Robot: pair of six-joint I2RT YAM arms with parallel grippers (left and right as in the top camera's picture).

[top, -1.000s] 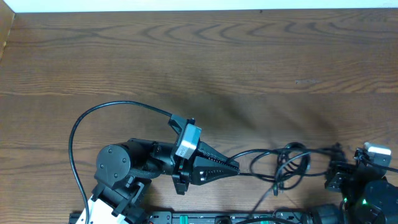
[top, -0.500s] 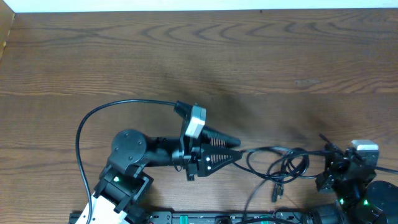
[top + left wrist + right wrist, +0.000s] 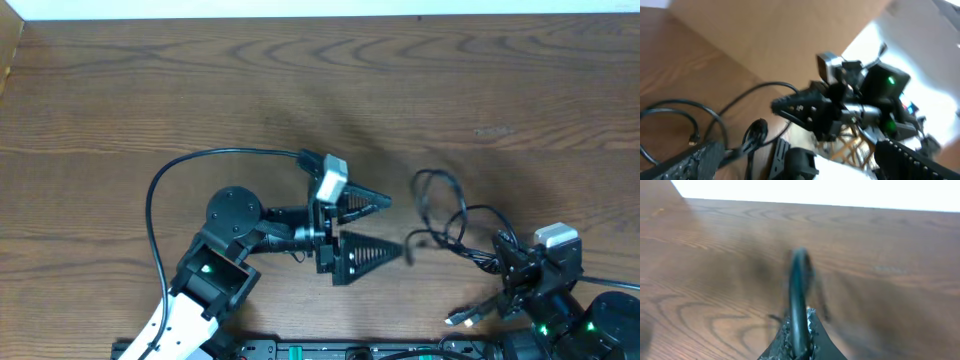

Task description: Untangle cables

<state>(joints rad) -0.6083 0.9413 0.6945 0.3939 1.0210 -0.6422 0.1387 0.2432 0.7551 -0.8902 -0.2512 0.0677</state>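
Cables (image 3: pixel 445 205) hang right of centre above the table (image 3: pixel 300 80), a small knot of loops. One strand runs down-right into the right end effector (image 3: pixel 503 265), and a plug (image 3: pixel 458 319) trails near the table's front edge.

The right end effector is clamped shut on a strand; the wrist view shows the cord (image 3: pixel 799 290) pinched between the fingers and rising straight out in front. The left end effector (image 3: pixel 396 226) is wide open and holds nothing. It sits just left of the loops and points at them.

Step in hand, as I judge it: re-grip with the left while the right anchors.
- Keep the right pinch firm and steady.
- Bring the left in low over one outer loop only, not the crossing.
- Close on a single strand, then pull left and away, slow, so the loops slide instead of cinching.
- Watch the loose plug; it could snag in a loop.

Room to move:
- Plenty of bare table above and left of the cables.
- The front edge is tight, with both arms crowding it and the plug close to it.
- Pull toward the far side, not toward the front.
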